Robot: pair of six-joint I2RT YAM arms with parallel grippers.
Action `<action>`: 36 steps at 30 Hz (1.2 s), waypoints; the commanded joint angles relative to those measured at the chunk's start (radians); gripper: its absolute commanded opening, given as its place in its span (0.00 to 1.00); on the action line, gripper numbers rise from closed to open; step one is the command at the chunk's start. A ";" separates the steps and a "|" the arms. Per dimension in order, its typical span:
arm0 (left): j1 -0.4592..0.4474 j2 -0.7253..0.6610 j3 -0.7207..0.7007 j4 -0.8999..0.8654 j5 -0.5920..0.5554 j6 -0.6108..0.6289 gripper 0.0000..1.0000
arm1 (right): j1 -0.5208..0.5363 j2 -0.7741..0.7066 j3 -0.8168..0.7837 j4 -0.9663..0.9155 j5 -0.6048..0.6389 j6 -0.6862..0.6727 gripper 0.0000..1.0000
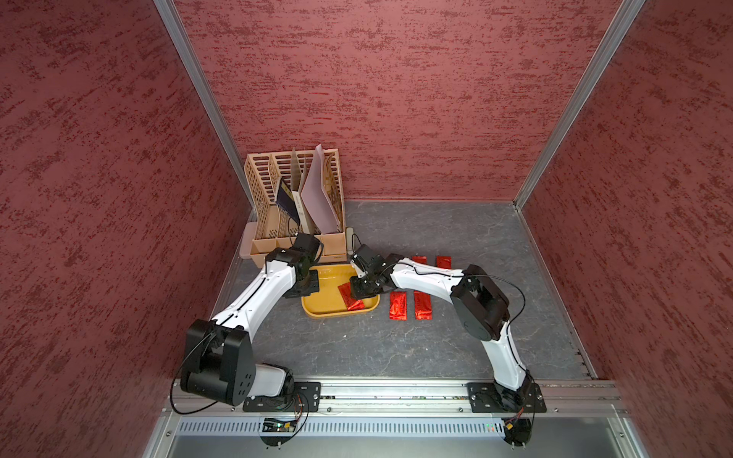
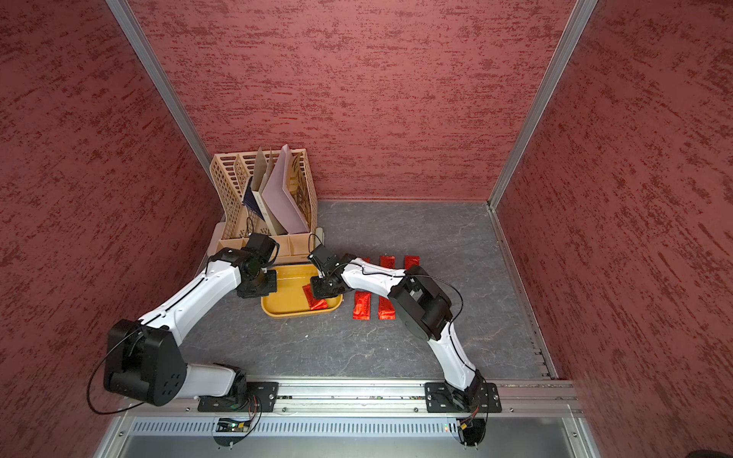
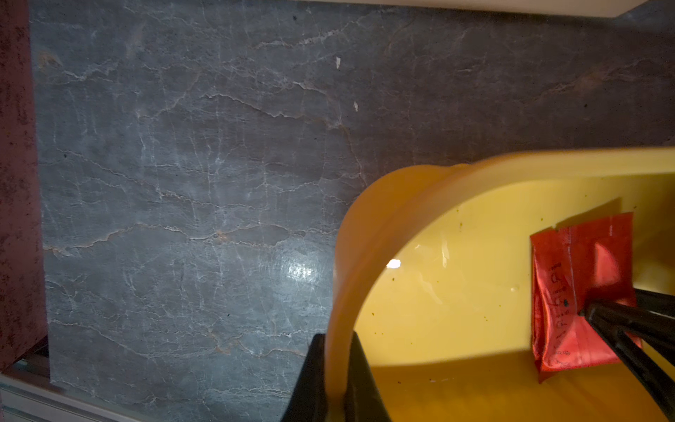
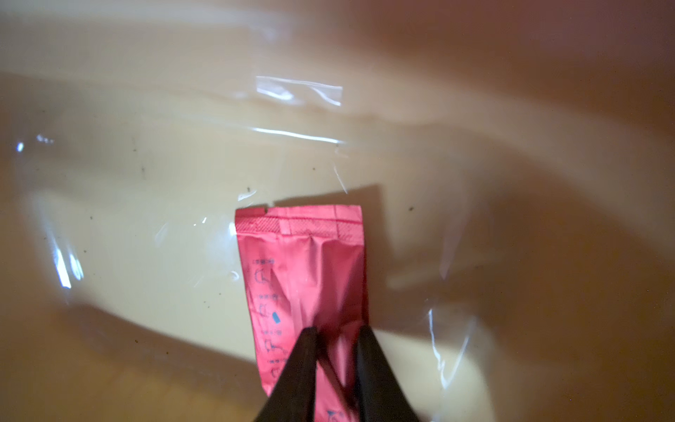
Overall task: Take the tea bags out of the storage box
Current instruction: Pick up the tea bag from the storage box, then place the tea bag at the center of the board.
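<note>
The tea bag (image 4: pixel 303 277) is red, the storage box (image 1: pixel 322 304) mustard-yellow.

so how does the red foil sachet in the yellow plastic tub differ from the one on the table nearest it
The tub sachet lies inside the yellow tub; the table sachet lies outside it. The tub sachet is creased, pinched by the right gripper; the table sachet is flat, untouched. Both are shiny red foil.

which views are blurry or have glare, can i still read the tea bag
Right wrist view: storage box floor smeared, streaked with glare, but the tea bag in the right gripper's jaws is fairly sharp. Left wrist view: sharp, one glare spot on the table. Both top views: crisp, evenly lit.
</note>
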 commanded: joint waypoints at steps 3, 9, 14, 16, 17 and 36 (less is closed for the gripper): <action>-0.008 -0.004 -0.002 0.012 -0.006 0.002 0.00 | 0.002 -0.079 -0.039 0.070 -0.026 0.003 0.11; -0.010 0.002 0.001 0.012 -0.005 0.001 0.00 | 0.002 -0.125 -0.035 0.075 -0.032 0.012 0.00; -0.011 0.000 -0.001 0.011 -0.008 -0.001 0.00 | 0.000 -0.190 -0.041 0.054 0.004 0.003 0.00; -0.011 0.000 -0.001 0.011 -0.008 -0.001 0.00 | -0.006 -0.227 -0.048 0.039 0.019 -0.002 0.00; -0.011 0.000 0.000 0.011 -0.008 -0.001 0.00 | -0.013 -0.248 -0.052 0.032 0.024 -0.003 0.00; -0.011 -0.005 -0.001 0.013 -0.006 0.001 0.00 | -0.655 -0.808 -0.719 -0.063 -0.068 -0.073 0.00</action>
